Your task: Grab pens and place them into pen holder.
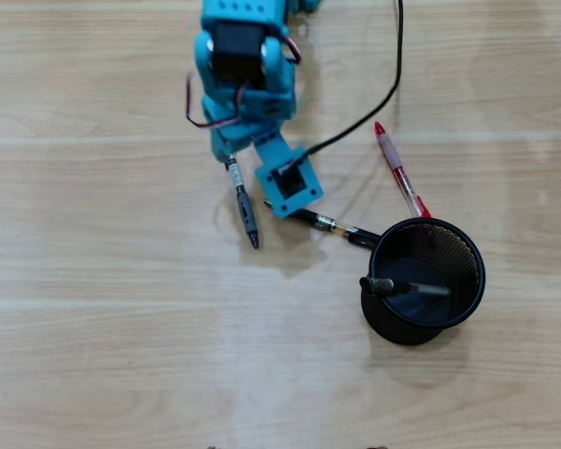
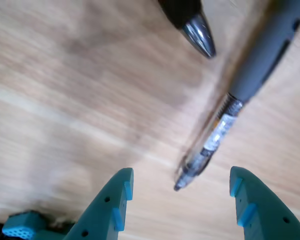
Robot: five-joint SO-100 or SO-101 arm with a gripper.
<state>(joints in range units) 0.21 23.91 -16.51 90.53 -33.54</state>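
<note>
Hovering low over the wooden table (image 1: 93,355), your teal gripper (image 2: 182,195) is sitting with its two fingers partly open and pinching nothing, and in the wrist view the grey-black pen (image 2: 240,95) is lying on the wood just ahead of them, its clear end pointing into the gap without touching either finger. A dark rounded tip of the black pen with the gold band (image 2: 192,22) is poking in at the top of that view, close beside the grey-black one. From overhead you are looking at four pens: the grey-black pen (image 1: 246,208) beside the arm, the gold-banded one (image 1: 335,226) half hidden under the wrist block and reaching almost to the pen holder (image 1: 467,281), the red pen (image 1: 399,171) lying at a slant with its lower end at the holder's rim, and one pen with a black cap (image 1: 407,287) already resting inside the single mesh cup. A black cable (image 1: 393,75) is trailing across the table from the arm, passing close to the red pen's top end.
</note>
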